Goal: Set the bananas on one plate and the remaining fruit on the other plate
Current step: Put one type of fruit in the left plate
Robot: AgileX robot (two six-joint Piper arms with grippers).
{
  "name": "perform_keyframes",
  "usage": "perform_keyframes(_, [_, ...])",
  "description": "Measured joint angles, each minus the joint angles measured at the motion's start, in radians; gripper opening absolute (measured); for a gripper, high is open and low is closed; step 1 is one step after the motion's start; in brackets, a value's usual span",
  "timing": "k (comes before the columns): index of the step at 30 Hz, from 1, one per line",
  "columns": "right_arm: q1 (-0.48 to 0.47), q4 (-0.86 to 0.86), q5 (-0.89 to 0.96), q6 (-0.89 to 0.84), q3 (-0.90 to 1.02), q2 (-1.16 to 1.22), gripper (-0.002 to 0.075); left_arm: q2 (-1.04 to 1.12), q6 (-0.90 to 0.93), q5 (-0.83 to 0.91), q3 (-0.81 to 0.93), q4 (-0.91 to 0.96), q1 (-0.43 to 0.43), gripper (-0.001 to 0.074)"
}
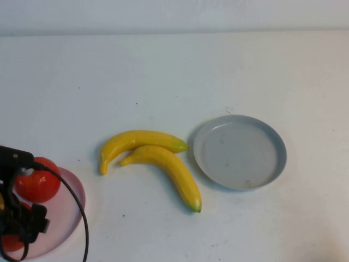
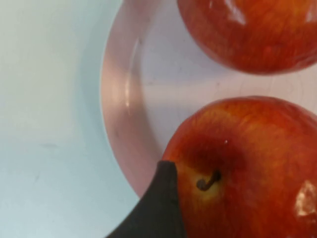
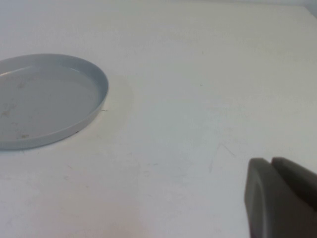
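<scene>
Left end effector (image 1: 13, 210), fingers spread wide, hangs over the pink plate (image 1: 73, 204), partly hiding two apples (image 1: 38, 179). Bananas (image 1: 158, 161) lie on the bench (image 1: 163, 71) beside the grey-blue plate (image 1: 240, 152), long axes slanting toward it. Right end effector (image 3: 282, 198), closed, is cut off at the frame edge.

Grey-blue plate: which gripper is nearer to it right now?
Right. The right gripper, shut, hangs over bare table beside the grey-blue plate. The left gripper is open over the apples on the pink plate, to the left of the bananas.
</scene>
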Motion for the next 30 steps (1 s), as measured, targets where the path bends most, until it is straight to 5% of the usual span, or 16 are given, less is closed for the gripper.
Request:
perform_keyframes(20, [0.000, 0.000, 0.000, 0.000, 0.000, 0.000, -0.0017, -0.034, 0.069, 0.019, -0.007, -0.238, 0.011, 0.0670])
perform_keyframes(30, [0.000, 0.000, 0.000, 0.000, 0.000, 0.000, -0.0017, -0.128, 0.073, 0.168, -0.008, -0.311, 0.011, 0.0670])
